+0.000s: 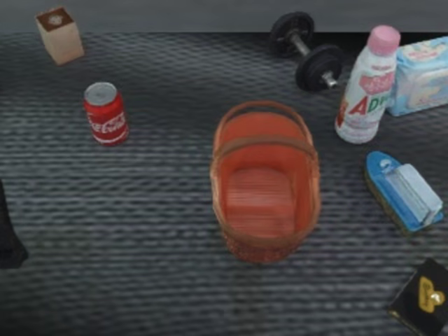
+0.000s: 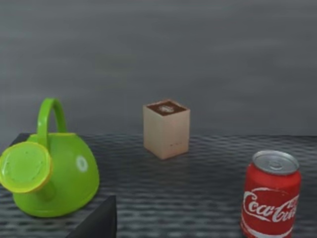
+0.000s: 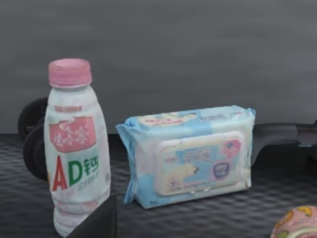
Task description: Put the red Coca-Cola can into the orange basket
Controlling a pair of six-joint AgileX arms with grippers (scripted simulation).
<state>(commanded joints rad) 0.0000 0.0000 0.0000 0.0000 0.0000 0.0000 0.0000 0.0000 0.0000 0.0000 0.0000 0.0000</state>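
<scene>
The red Coca-Cola can (image 1: 106, 113) stands upright at the table's left rear; in the left wrist view the can (image 2: 270, 196) is near and off to one side of my fingers. The orange basket (image 1: 308, 203) sits mid-table with its brownish handle arched across it and nothing inside. My left gripper (image 1: 8, 241) is at the left edge, well short of the can. One dark finger (image 2: 96, 223) shows, with a wide bare gap beside it. My right gripper (image 1: 422, 297) is out of the top view, off to the right, also showing one finger (image 3: 96, 223).
A tan wooden block (image 1: 59, 33) stands behind the can. A green watering can (image 2: 49, 173) is at far left. Right of the basket are a pink-capped white bottle (image 1: 365, 87), a wet-wipes pack (image 1: 420, 75), a dumbbell (image 1: 308, 49) and a blue stapler-like object (image 1: 402, 189).
</scene>
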